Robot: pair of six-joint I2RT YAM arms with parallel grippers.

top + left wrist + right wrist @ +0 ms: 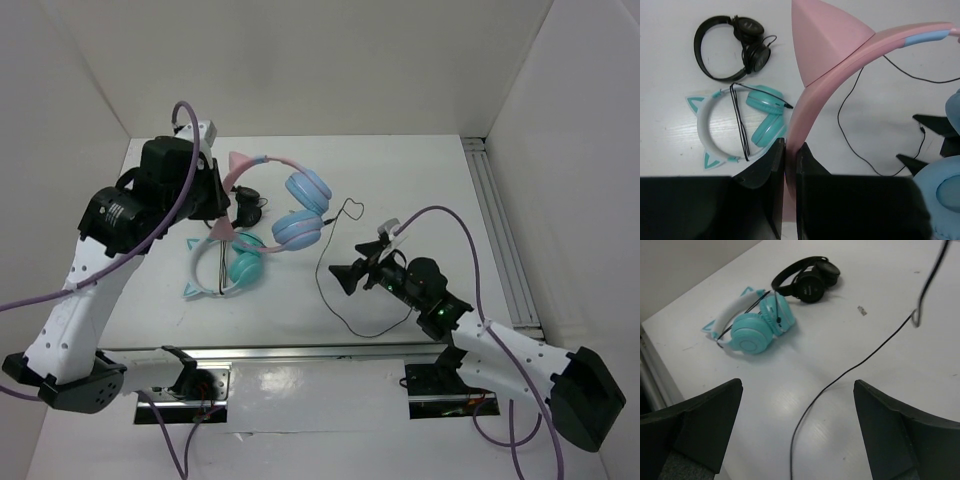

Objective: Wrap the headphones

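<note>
The headphones (300,205) have a pink cat-ear headband (840,60) and light blue ear cups (308,187). My left gripper (218,205) is shut on the headband (262,160) and holds the pair above the table; the jaws pinch the pink band (791,150). Their thin black cable (335,265) hangs down and loops across the table. My right gripper (358,275) is open and empty, just above the cable (840,377), which runs beyond and below its fingers.
A teal-cupped pair with a whitish headband (222,268) lies under the left gripper. A smaller all-black pair (247,208) lies behind it. Both also show in the right wrist view: the teal pair (750,325), the black pair (807,277). White walls enclose the table.
</note>
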